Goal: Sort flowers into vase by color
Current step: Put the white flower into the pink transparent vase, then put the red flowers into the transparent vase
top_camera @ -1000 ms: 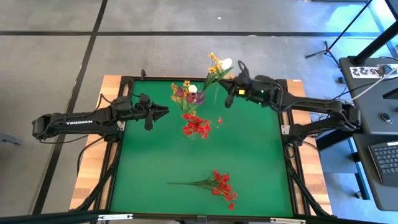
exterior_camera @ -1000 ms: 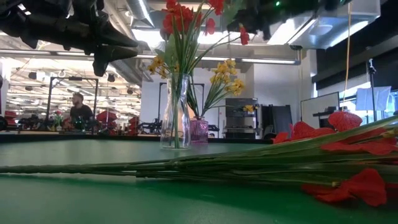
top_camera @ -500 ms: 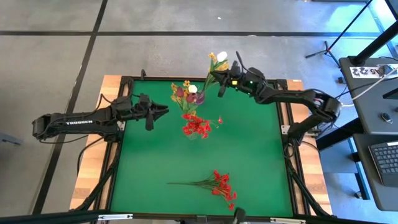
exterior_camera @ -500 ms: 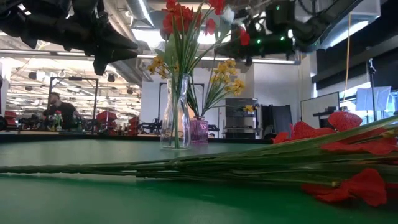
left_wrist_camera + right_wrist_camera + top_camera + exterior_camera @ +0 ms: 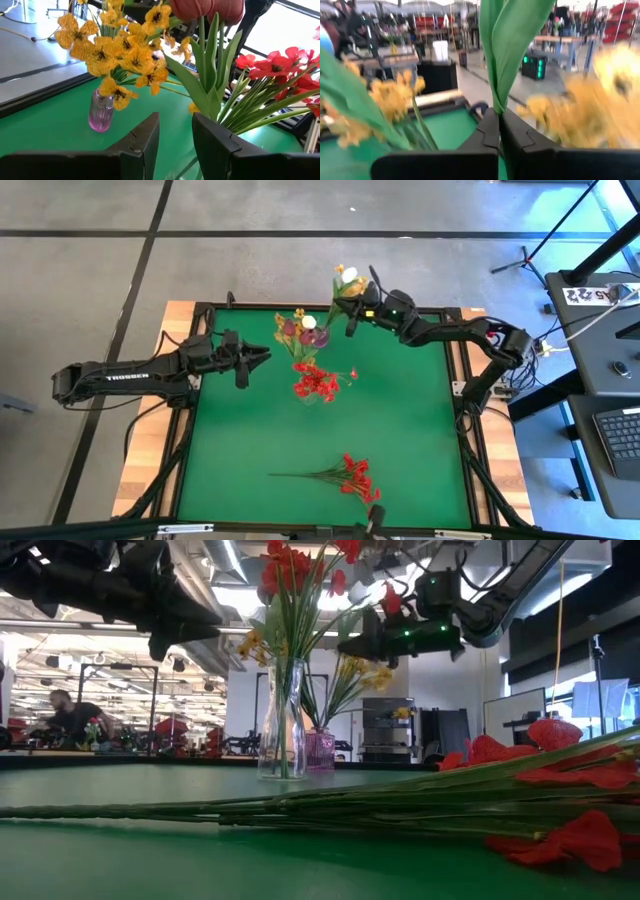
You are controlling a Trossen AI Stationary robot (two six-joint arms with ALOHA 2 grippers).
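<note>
With the right hand (image 5: 352,304) pinching the white bud (image 5: 349,275) by its stem, lower it upright among the vase's (image 5: 281,720) matching blooms.

1. Both arms are dark, slim and jointed.
2. The left arm (image 5: 120,375) carries white "TROSSEN" lettering.
3. The right arm (image 5: 450,335) shows a small green light near its wrist.
4. The hand fingers (image 5: 145,137) are black, angular plastic.

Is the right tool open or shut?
Shut on a flower: in the right wrist view the right tool has its fingers pressed together around the flower's green stem.
</note>
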